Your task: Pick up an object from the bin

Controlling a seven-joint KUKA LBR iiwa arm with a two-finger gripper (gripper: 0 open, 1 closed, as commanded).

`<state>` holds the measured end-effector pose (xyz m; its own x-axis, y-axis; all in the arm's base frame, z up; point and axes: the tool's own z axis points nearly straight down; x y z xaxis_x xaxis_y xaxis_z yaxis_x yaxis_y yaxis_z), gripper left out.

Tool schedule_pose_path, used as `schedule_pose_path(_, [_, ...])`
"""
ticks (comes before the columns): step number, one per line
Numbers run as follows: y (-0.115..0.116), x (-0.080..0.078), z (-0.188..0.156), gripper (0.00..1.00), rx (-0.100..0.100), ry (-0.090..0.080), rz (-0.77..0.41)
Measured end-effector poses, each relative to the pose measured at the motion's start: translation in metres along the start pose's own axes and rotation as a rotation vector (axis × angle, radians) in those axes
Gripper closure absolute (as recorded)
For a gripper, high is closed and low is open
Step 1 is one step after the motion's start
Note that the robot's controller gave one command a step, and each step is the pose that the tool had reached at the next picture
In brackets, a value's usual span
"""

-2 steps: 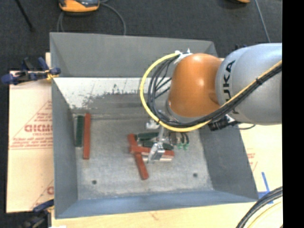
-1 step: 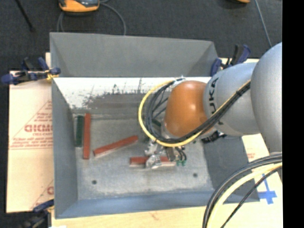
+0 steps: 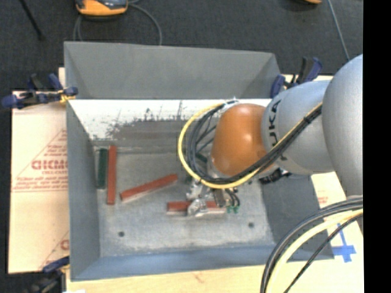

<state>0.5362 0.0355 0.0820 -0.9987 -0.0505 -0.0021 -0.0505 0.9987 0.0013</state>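
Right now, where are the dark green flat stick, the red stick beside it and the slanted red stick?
Dark green flat stick (image 3: 101, 167): camera view, middle.
Red stick beside it (image 3: 112, 177): camera view, middle.
Slanted red stick (image 3: 148, 187): camera view, middle.

arm (image 3: 293, 139) low in the grey bin (image 3: 171, 78)
gripper (image 3: 198, 205) sits over a short red-brown stick (image 3: 178, 207) near the front wall; a longer red stick (image 3: 148, 187) lies just left.

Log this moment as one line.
gripper: over short red stick | place: bin floor, lower middle | nearby: slanted red stick
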Motion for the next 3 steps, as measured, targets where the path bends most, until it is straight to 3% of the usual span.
schedule_pose_path(1, [-0.023,0.013,-0.111,1.00,0.001,-0.001,-0.031])
schedule_pose_path(2, [-0.023,0.013,-0.110,1.00,0.001,-0.001,-0.031])
schedule_pose_path(3, [-0.028,-0.022,-0.240,1.00,0.004,-0.009,-0.418])
